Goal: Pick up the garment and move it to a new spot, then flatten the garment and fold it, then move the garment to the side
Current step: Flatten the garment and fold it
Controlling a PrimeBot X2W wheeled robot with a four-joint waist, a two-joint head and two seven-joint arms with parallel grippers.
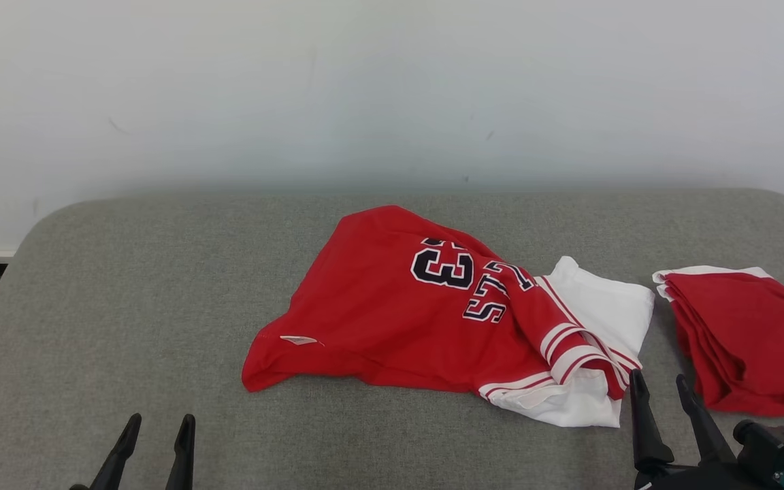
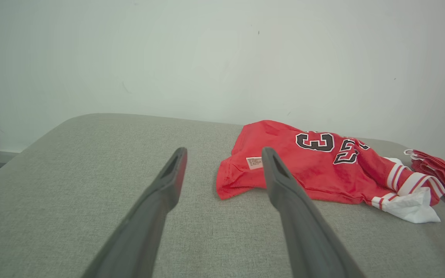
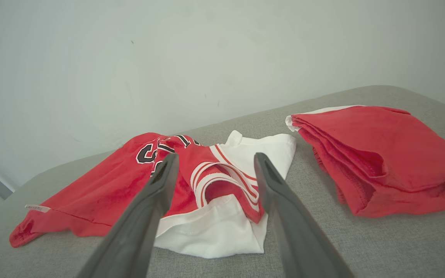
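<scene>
Item: jersey point(image 1: 419, 320), red, thin knit by its look, with dark numerals and red-and-white striped trim point(image 1: 569, 347), and a white part point(image 1: 606, 306) at its right end. Whether that white cloth was one piece with the red could not be told. It lay crumpled right of centre on the grey surface point(image 1: 126, 306), about midway between the near and far edges. The red body was bunched and lapped over itself, and a small tag point(image 1: 297, 339) showed at the near-left corner. Handling, as judged: light, limp, without stiffness, not fragile. It would sag and trail if lifted by one point, and the cloth looked somewhat slick, so a shallow pinch might slip or catch one layer only. Suggested holds: the near-left corner by the tag for the left side, and the trim or the near edge of the white part for the right side, both being doubled edges that stood slightly proud of the surface. Adjacent: stack point(image 1: 746, 340) of folded red cloth just to the right, parted from the jersey by a narrow strip of surface; a careless grasp there could snag it. Tools: left gripper point(image 1: 162, 418) at the near left, fingers spread, holding nothing, well apart from the jersey. Right gripper point(image 1: 660, 376) at the near right, fingers spread, empty, tips just beside the white part, between jersey and stack. Behind: plain pale wall point(image 1: 392, 88).
</scene>
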